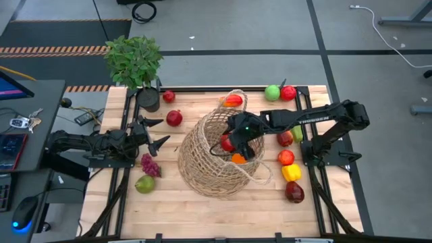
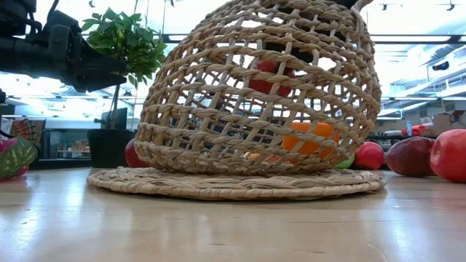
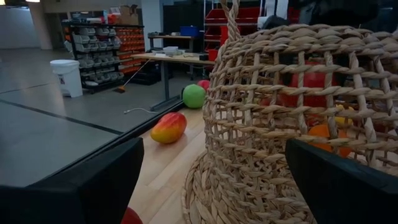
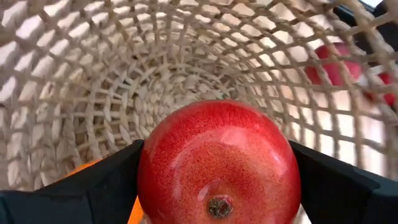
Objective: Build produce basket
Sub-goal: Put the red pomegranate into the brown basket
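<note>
The right gripper [image 1: 233,143] reaches into the mouth of the basket [image 1: 202,158], its fingers [image 4: 81,186] wide and clamped on a red fruit [image 4: 217,163]. An orange piece [image 1: 238,159] already lies inside, just below those fingers. The left gripper [image 1: 156,133] waits beside the basket, fingers apart and empty. Most produce is still scattered on the counter [image 1: 202,209]; the job looks barely begun

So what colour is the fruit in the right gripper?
Red, finely speckled, the fruit between the right gripper's fingers inside the basket; clearest in the right wrist view.
</note>
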